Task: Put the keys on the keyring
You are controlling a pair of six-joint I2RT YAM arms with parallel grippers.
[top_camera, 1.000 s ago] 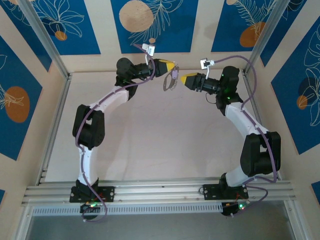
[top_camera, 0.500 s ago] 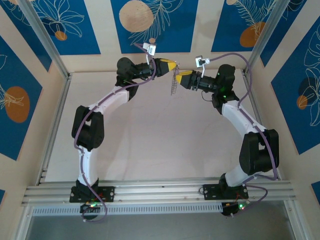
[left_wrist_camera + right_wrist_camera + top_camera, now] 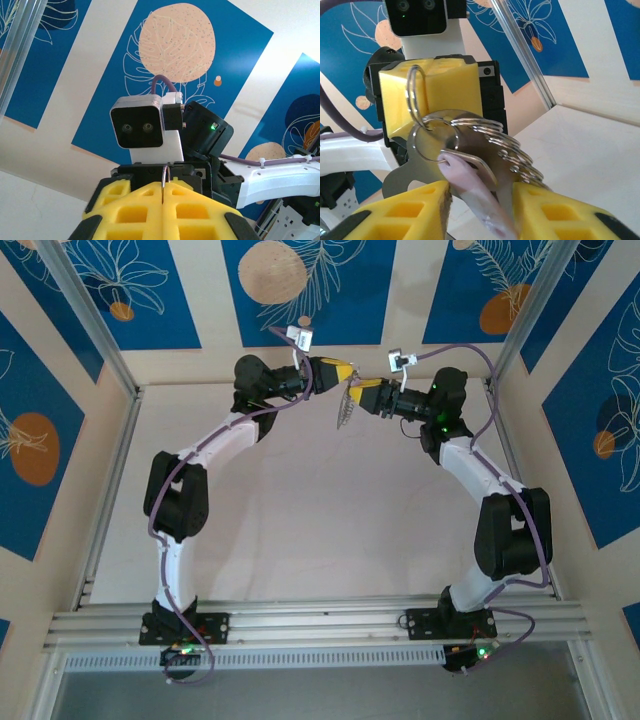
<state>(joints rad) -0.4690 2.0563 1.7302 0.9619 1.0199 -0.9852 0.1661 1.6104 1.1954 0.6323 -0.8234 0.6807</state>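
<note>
Left fingers (image 3: 447,85) pinching keyring (image 3: 410,97), lilac key (image 3: 470,187) below

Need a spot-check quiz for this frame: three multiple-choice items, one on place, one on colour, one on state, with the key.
1. Where is the keyring?
A. lying loose, untouched
B. between the left end effector and the right end effector, which meet tip to tip
C. hooked on an arm's cable

2. What colour is the head of the key that sits between the right end effector's fingers?
A. lilac
B. green
C. red

3. How does the left end effector stand?
A. wide open
B. shut on nothing
C. shut on the keyring's wire

Key:
1 B: the top view shows the keyring hanging where the two tips meet.
2 A: the right wrist view shows a pale purple plastic head.
3 C: the left wrist view shows the yellow fingers pressed together with a thin wire loop rising from the seam.
</note>
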